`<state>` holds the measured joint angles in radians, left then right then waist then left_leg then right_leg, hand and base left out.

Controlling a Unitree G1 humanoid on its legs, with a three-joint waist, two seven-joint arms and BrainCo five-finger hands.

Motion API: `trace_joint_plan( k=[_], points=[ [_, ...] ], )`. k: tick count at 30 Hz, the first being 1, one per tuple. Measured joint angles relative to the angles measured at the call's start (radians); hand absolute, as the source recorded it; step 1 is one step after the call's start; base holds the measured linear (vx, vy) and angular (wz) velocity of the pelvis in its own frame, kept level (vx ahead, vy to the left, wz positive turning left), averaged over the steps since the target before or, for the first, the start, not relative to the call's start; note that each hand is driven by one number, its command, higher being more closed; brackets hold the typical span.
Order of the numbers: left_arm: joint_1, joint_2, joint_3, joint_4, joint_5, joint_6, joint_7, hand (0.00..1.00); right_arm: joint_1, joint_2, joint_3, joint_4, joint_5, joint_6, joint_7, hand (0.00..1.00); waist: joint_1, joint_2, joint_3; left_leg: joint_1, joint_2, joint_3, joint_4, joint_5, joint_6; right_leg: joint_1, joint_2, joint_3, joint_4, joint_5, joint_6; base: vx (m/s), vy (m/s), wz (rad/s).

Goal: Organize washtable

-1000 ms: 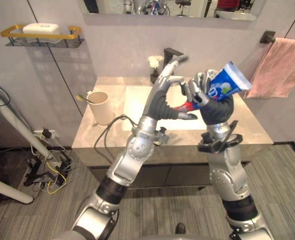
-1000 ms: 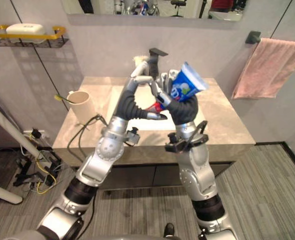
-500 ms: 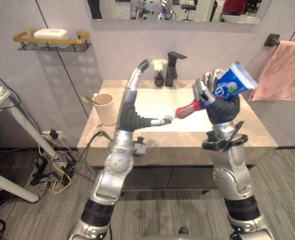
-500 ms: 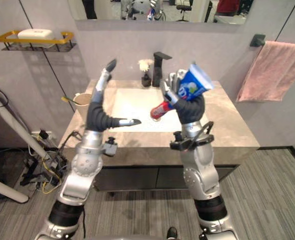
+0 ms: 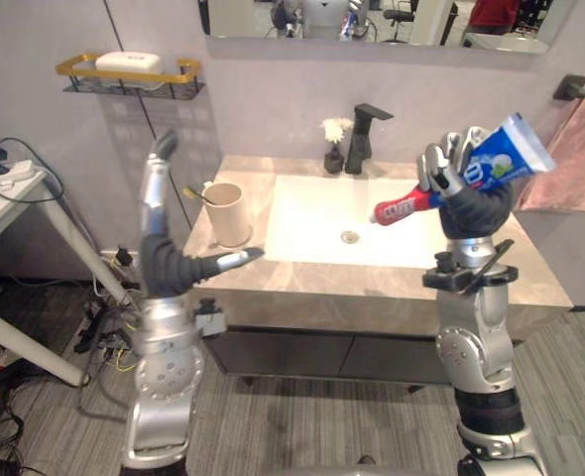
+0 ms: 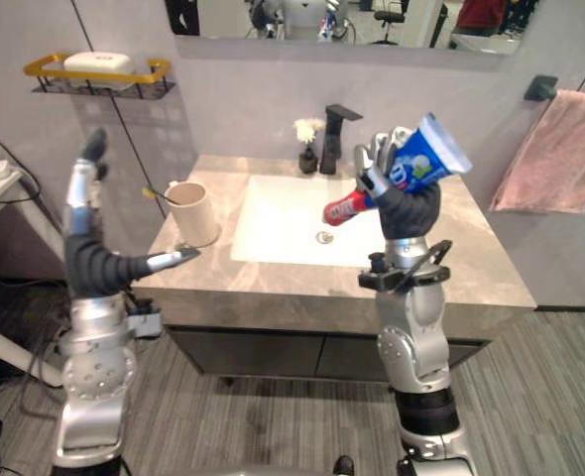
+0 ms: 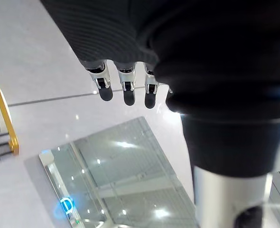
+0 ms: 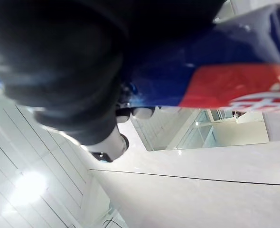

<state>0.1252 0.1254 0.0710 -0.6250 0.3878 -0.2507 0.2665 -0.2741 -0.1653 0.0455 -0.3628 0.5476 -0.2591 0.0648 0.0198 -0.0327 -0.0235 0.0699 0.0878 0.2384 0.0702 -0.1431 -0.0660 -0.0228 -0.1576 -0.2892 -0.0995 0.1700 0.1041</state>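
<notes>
Towel (image 5: 580,159) cut off at right edge — toothpaste tube (image 5: 506,164) middle hidden under right hand (image 5: 471,203) fingers; mirror (image 5: 322,18) cropped at top.

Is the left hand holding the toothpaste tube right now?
No, the toothpaste tube sits in the curled fingers of the right hand, while the left hand is held up with straight fingers, holding nothing.

The tube (image 5: 506,164), upper right, is glossy, smooth plastic. The counter (image 5: 312,281) looks like matt beige stone, and the basin (image 5: 312,213) in it is smooth white. The tap (image 5: 364,139) is matt black metal. The cup (image 5: 229,216) is matt cream. The towel (image 5: 582,164), right edge, is soft pink cloth. The shelf (image 5: 183,67), upper left, has a shiny gold metal rail.
</notes>
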Motion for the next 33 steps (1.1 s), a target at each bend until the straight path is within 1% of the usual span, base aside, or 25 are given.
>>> trace_joint_plan(
  k=[3,4,5,6,9,11,13,14,15,17,19,24,26,28,29,30,33],
  points=[
    [0.037,-0.005,0.081,-0.015,0.018,0.0,0.018,0.0,0.0,-0.001,-0.009,-0.001,0.0,0.0,0.0,1.0,0.006,0.003,0.002,-0.005,0.0,-0.011,0.0,0.0,0.0,0.001,0.0,-0.008,0.0,-0.002,0.001,-0.01,-0.015,0.07],
    [0.039,-0.005,0.089,-0.015,0.018,0.0,0.02,0.0,0.0,-0.001,-0.011,-0.001,0.0,0.0,0.0,1.0,0.007,0.003,0.002,-0.005,0.0,-0.014,0.0,0.0,0.0,0.001,0.0,-0.008,0.0,-0.003,0.001,0.0,-0.011,0.03],
    [0.057,-0.01,0.132,-0.015,0.018,0.001,0.025,0.0,0.0,-0.001,-0.021,-0.001,0.0,0.0,0.0,1.0,0.012,0.004,0.003,-0.005,0.0,-0.016,0.0,0.0,0.0,0.002,0.001,-0.009,0.0,-0.004,0.0,0.0,0.0,0.0],
    [0.06,-0.016,0.148,-0.015,0.018,0.003,0.026,0.0,0.0,-0.002,-0.03,-0.001,0.0,0.0,0.0,1.0,0.015,0.005,0.003,-0.005,0.0,-0.016,0.0,0.0,0.0,0.002,0.001,-0.009,0.0,-0.004,0.0,0.0,0.0,0.0],
    [0.093,-0.062,0.229,-0.009,0.014,0.01,0.046,0.0,-0.002,-0.002,-0.063,0.0,0.0,0.0,-0.002,1.0,0.026,0.005,0.003,-0.006,0.0,-0.02,-0.002,0.0,0.0,0.003,0.001,-0.013,0.0,-0.004,0.001,0.01,0.006,0.05],
    [0.107,-0.083,0.254,0.034,0.012,0.019,0.046,0.0,-0.006,-0.002,-0.075,0.002,-0.001,0.0,-0.006,1.0,0.034,0.006,0.003,-0.009,0.0,-0.024,-0.002,0.0,0.0,0.003,-0.001,-0.016,0.0,-0.005,0.001,0.0,0.006,0.05],
    [0.115,-0.094,0.25,0.096,0.004,0.028,0.043,0.0,-0.021,-0.006,-0.081,0.015,-0.002,0.0,-0.022,1.0,0.047,0.006,0.004,-0.01,0.0,-0.028,-0.002,0.0,0.0,0.003,-0.002,-0.018,0.0,-0.006,0.001,-0.02,0.0,0.05],
    [0.124,-0.104,0.248,0.165,-0.01,0.034,0.04,0.0,-0.052,-0.01,-0.083,0.048,-0.002,0.0,-0.03,1.0,0.048,0.007,0.005,-0.013,-0.001,-0.032,-0.003,0.0,0.0,0.003,-0.003,-0.022,0.0,-0.007,0.001,-0.03,-0.004,0.07],
    [0.128,-0.109,0.245,0.199,-0.015,0.041,0.038,0.0,-0.069,-0.015,-0.083,0.066,-0.002,-0.001,-0.04,1.0,0.048,0.007,0.005,-0.014,-0.001,-0.036,-0.004,0.0,0.0,0.003,-0.004,-0.026,0.0,-0.007,0.001,-0.03,-0.013,0.17],
    [0.144,-0.124,0.227,0.345,-0.031,0.059,0.026,0.0,-0.139,-0.037,-0.087,0.134,-0.003,-0.001,-0.067,1.0,0.051,0.004,0.007,-0.023,-0.001,-0.047,-0.016,0.01,-0.002,0.002,-0.004,-0.047,0.0,-0.011,0.002,-0.03,-0.023,0.25],
    [0.162,-0.127,0.21,0.426,-0.05,0.08,0.013,0.0,-0.199,-0.04,-0.086,0.182,-0.005,-0.001,-0.086,1.0,0.051,0.004,0.013,-0.025,-0.001,-0.054,-0.032,0.022,-0.004,0.001,-0.002,-0.061,0.0,-0.014,0.001,-0.01,-0.022,0.22],
    [0.168,-0.139,0.172,0.638,-0.066,0.095,-0.027,0.0,-0.328,-0.078,-0.081,0.274,-0.007,0.001,-0.127,1.0,0.057,0.004,0.032,-0.042,-0.001,-0.084,-0.034,0.033,-0.006,-0.001,-0.004,-0.093,0.0,-0.015,0.002,0.01,-0.009,0.19],
    [0.163,-0.139,0.139,0.76,-0.066,0.1,-0.037,0.0,-0.401,-0.095,-0.076,0.325,-0.006,0.001,-0.145,1.0,0.058,0.003,0.038,-0.05,-0.001,-0.101,-0.034,0.035,-0.006,-0.001,-0.005,-0.107,0.0,-0.015,0.003,0.04,0.012,0.2],
    [0.157,-0.14,0.113,0.834,-0.066,0.115,-0.052,0.0,-0.44,-0.104,-0.073,0.35,-0.001,0.001,-0.157,1.0,0.062,0.003,0.038,-0.059,-0.001,-0.112,-0.033,0.036,-0.006,-0.002,-0.007,-0.119,0.0,-0.015,0.003,0.04,0.016,0.19],
    [0.158,-0.14,0.091,0.879,-0.066,0.119,-0.06,0.0,-0.456,-0.113,-0.067,0.358,0.002,0.001,-0.162,1.0,0.074,0.002,0.039,-0.061,-0.001,-0.116,-0.033,0.035,-0.006,-0.002,-0.007,-0.121,0.0,-0.015,0.003,0.06,0.025,0.16],
    [0.159,-0.141,0.079,0.915,-0.066,0.125,-0.072,0.0,-0.473,-0.119,-0.052,0.37,0.003,0.001,-0.169,1.0,0.078,0.002,0.039,-0.064,-0.001,-0.123,-0.033,0.036,-0.006,-0.002,-0.008,-0.124,0.0,-0.015,0.003,0.05,0.022,0.15],
    [0.158,-0.139,0.066,0.995,-0.065,0.134,-0.092,0.0,-0.515,-0.119,-0.007,0.407,0.016,0.003,-0.171,1.0,0.081,0.002,0.039,-0.073,-0.005,-0.146,-0.028,0.038,-0.004,-0.002,-0.016,-0.147,0.0,-0.014,0.003,0.05,0.022,0.23]
  ],
)
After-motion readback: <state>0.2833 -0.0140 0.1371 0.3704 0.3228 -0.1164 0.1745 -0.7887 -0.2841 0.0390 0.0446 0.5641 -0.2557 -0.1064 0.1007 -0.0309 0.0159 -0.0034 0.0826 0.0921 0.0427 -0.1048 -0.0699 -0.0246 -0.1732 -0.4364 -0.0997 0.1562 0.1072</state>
